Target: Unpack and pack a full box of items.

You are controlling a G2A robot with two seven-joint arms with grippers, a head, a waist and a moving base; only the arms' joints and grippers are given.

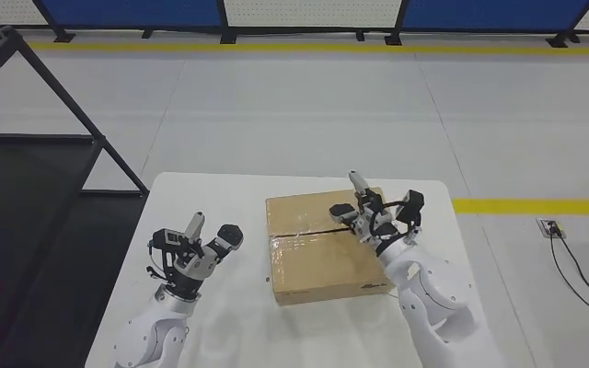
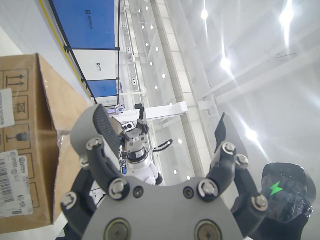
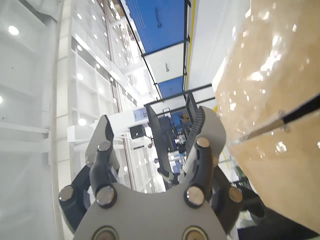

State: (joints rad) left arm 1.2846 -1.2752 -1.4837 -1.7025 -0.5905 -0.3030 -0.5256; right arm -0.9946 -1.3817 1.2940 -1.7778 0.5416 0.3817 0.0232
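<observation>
A brown cardboard box [image 1: 317, 247] lies in the middle of the white table [image 1: 212, 198], its top flaps closed under clear tape along the seam. My left gripper [image 1: 213, 230] is to the left of the box, apart from it, pointing upward and open with nothing in it. In the left wrist view the gripper [image 2: 162, 131] gapes wide, with the labelled side of the box [image 2: 25, 126] beside it. My right gripper [image 1: 385, 193] hovers at the box's right edge, open and empty. The right wrist view has its gripper [image 3: 153, 128] close beside the taped box top [image 3: 275, 88].
A black metal rack frame [image 1: 55, 175] stands off the table's left side. Blue panels [image 1: 129, 11] line the far wall behind a yellow floor line [image 1: 304, 46]. Bare tabletop lies left of and in front of the box.
</observation>
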